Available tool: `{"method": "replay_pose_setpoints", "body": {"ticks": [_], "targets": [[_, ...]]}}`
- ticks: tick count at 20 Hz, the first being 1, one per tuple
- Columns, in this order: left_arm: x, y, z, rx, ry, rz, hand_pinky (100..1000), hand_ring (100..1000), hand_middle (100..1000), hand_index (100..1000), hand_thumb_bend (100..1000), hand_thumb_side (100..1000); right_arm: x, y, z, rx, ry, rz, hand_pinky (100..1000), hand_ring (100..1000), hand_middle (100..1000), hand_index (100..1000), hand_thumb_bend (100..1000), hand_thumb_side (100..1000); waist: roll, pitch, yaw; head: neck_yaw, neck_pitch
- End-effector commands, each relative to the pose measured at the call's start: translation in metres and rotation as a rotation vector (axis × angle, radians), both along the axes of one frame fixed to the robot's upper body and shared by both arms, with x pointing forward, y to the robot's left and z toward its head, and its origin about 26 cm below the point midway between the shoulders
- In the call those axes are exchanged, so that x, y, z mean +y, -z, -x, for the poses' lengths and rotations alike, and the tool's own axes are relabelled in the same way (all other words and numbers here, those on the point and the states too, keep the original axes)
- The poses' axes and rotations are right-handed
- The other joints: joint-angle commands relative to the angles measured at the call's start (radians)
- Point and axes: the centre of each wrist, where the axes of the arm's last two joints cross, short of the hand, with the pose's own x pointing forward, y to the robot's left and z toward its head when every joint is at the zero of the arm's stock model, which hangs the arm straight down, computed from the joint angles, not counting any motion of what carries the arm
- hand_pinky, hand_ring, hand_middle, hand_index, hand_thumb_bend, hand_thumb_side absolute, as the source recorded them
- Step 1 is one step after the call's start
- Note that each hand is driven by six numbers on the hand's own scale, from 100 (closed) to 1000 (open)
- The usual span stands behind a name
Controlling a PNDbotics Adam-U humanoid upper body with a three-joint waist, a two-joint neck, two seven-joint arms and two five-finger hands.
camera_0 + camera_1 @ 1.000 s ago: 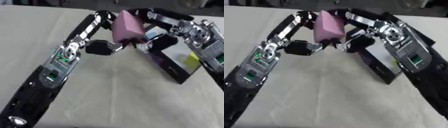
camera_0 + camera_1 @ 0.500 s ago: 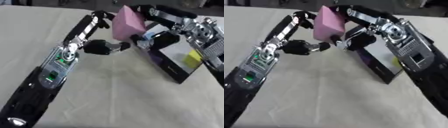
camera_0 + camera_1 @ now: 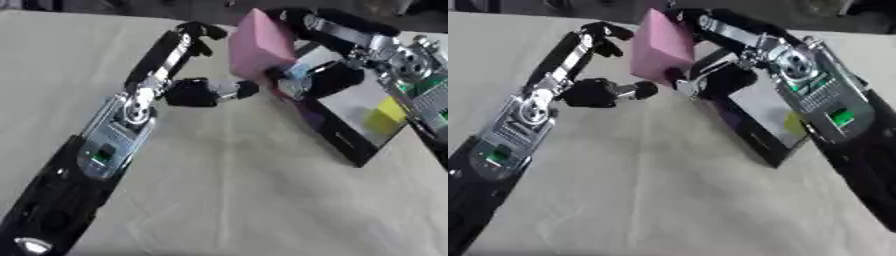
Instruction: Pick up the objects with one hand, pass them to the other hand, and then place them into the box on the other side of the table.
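Note:
A pink block [image 3: 261, 47] hangs tilted above the table near the far middle. My right hand [image 3: 332, 80] is shut on it, fingers curled over its top and under its lower right edge. My left hand [image 3: 194, 93] is just left of the block and below it. Its fingers [image 3: 245, 89] are stretched out toward the block's lower corner and hold nothing. A shallow black box [image 3: 348, 145] lies to the right, below my right forearm, with a yellow thing [image 3: 385, 118] inside.
The beige cloth-covered table [image 3: 236, 200] fills the view. My left forearm [image 3: 105, 150] runs in from the lower left and my right forearm [image 3: 833, 115] from the right, over the box. The table's far edge [image 3: 79, 12] runs along the top.
My left hand's fingers have uncurled and come off the pink block. My right hand now carries the block alone, lifted a little higher.

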Motion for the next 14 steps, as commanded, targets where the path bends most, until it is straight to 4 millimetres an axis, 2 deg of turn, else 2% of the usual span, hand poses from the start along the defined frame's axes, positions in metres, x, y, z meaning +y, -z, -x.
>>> {"method": "replay_pose_setpoints", "body": {"ticks": [1,14], "targets": [[0.012,-0.008,0.0,-0.032,-0.029,-0.001,761,689,760,814,805,609,-0.012,-0.013,0.003,-0.046,0.03,-0.009,832,650,542,565,100,100,0.001,-0.008,-0.003,0.004,-0.003],[0.04,0.003,0.001,-0.007,-0.1,-0.028,763,695,763,821,792,618,-0.063,-0.013,-0.006,-0.097,0.259,-0.073,836,668,556,584,100,100,0.013,-0.016,-0.022,-0.032,0.0]]}}
